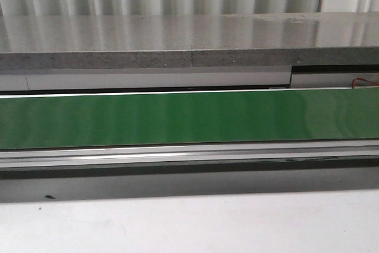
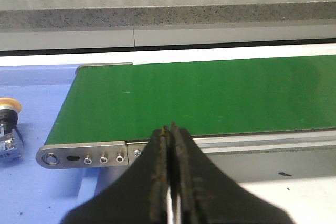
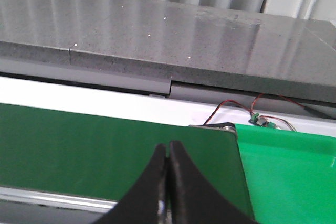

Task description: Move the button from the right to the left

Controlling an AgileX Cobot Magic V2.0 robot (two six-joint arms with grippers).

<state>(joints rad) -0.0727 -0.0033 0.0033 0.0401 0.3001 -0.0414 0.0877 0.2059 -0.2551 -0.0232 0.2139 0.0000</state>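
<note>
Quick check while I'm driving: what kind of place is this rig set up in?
Likely a factory-style workcell or lab mock-up of one: a green conveyor belt with a metal end bracket, an industrial button on a blue tray, and loose wiring.

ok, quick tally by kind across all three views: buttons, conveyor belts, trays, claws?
Buttons: 1, the button lying on the blue tray
Conveyor belts: 1, the green belt
Trays: 2, blue tray, green tray
Claws: 2, left claw, right claw, both shut and empty
Total: 6
</note>
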